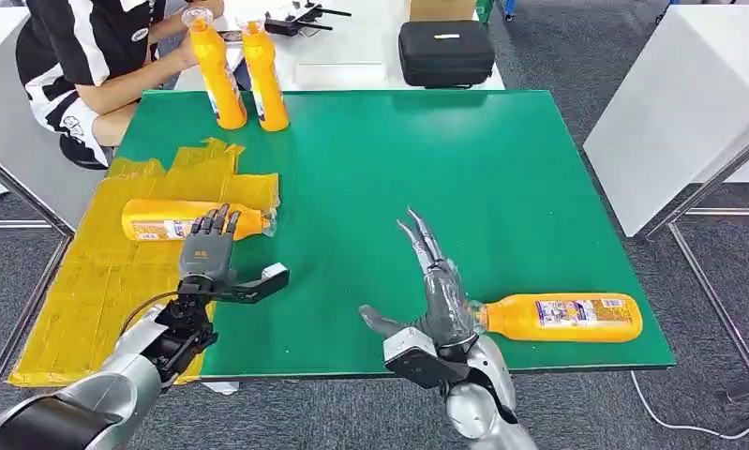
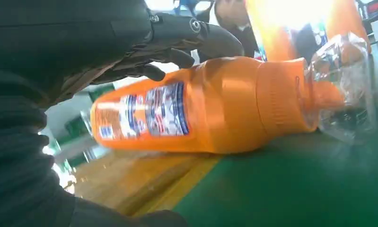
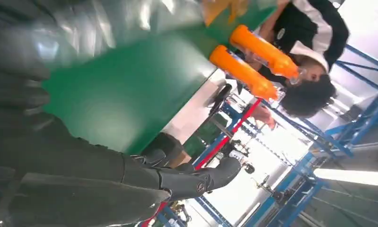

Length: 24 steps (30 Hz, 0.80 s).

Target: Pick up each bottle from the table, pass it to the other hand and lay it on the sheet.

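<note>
Left hand [image 1: 208, 251] open, fingers over the laid bottle [image 1: 164, 219] on the sheet [image 1: 89, 281]; right hand [image 1: 433, 281] open beside next bottle [image 1: 562, 317] near table [image 1: 501, 178] edge; wrap it mid-body, lift level.

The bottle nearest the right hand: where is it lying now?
In the head view the bottle lies on its side near the green mat's front right corner, its cap end beside the open right hand.

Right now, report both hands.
Left hand: open, fingers over the lying bottle on the sheet, not gripping it.
Right hand: open, holding nothing.
</note>
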Each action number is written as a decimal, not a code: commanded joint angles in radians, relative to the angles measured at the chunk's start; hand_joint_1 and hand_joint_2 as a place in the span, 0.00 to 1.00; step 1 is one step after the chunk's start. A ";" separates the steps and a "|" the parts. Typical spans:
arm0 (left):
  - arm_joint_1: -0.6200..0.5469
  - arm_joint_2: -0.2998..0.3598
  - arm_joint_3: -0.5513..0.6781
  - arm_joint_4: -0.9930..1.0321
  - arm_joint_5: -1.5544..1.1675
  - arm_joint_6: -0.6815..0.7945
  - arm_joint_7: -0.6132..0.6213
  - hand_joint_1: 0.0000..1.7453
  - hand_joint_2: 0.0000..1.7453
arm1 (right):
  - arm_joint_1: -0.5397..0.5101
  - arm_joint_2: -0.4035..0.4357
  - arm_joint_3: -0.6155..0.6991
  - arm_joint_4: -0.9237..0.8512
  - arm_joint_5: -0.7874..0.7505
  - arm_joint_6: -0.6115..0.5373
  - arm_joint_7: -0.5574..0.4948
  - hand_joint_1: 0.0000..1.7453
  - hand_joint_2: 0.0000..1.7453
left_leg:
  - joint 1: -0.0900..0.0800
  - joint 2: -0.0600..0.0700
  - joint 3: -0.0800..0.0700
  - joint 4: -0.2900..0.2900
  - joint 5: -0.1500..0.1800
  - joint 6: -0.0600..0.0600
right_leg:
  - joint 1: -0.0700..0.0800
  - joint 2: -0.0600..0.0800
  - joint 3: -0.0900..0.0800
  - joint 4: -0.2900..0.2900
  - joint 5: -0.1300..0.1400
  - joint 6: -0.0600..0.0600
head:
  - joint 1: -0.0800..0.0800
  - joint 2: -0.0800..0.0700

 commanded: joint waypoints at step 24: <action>0.296 -0.165 0.397 -0.674 1.084 -0.394 -0.880 0.00 1.00 | 0.012 -0.249 -0.160 -0.080 0.648 0.030 0.296 0.00 1.00 | 0.000 0.000 0.001 0.000 -0.001 0.000 | -0.001 0.000 0.002 -0.001 -0.001 0.001 | 0.000 0.000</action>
